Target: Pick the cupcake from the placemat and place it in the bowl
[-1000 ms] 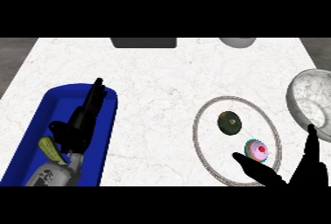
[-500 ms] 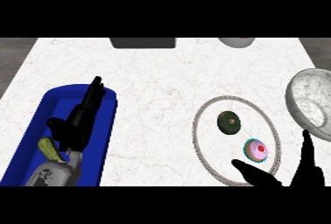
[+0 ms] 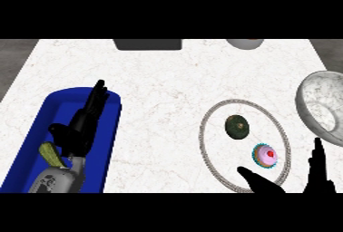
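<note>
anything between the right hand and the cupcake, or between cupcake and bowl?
Nothing visible. The right hand is open at the lower edge, its thumb just below-left of the cupcake on the placemat. The dark round item lies up-left, off both paths. The bowl sits up-right, with only mat rim and counter between.

**Layout on the worktop**

The placemat (image 3: 209,149) lies right of centre on the worktop (image 3: 161,77). On it sit the cupcake (image 3: 265,156), toward its near right, and a round item (image 3: 237,126) just behind and left of it. The bowl (image 3: 323,107) stands right of the placemat, at the view's edge. A tub (image 3: 40,131) lies at the left, with the left hand (image 3: 84,122) over it. The right hand (image 3: 315,174) shows at the near edge, before the cupcake.
</note>
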### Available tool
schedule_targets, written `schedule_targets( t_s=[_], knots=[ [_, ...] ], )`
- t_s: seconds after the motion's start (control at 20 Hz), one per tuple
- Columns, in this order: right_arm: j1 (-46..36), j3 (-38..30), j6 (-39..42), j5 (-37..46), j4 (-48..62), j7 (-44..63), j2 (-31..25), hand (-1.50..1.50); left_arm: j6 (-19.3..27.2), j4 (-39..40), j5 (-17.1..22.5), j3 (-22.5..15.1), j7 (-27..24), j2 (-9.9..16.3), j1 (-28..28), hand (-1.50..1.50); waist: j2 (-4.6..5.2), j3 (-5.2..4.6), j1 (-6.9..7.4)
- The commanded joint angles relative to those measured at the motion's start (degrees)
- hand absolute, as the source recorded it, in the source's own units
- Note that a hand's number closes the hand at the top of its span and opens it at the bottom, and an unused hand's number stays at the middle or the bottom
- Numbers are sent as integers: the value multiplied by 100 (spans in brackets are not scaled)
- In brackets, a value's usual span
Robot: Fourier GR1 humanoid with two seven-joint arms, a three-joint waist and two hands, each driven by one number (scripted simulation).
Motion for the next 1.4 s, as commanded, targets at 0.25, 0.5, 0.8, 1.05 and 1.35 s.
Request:
schedule_targets(
  t_s=[0.25, 0.5, 0.8, 1.05, 1.35],
  knots=[
    [-203, 403, -933, -442, 770, -287, 29, -150, -233, 319, -194, 310, -194, -256, -53, 0, 6, 0, 2],
    [-98, -286, -756, -1420, 942, -1006, -129, -150, -236, 205, -407, 372, 225, -398, -308, 0, 5, 2, -5],
    [-355, -305, -1190, -1539, 1544, -1367, 27, -150, -703, -243, -258, 661, 32, -181, 305, 0, 3, 1, 19],
    [-632, -741, -1118, -1176, 2599, -1175, -23, -150, -697, -352, -307, 649, 306, -206, 140, 0, 10, 1, 49],
    [-622, -814, -648, -1339, 2675, -1214, -277, -150, -579, -653, -613, 550, 404, -452, 340, 0, 1, 2, 31]
  ],
)
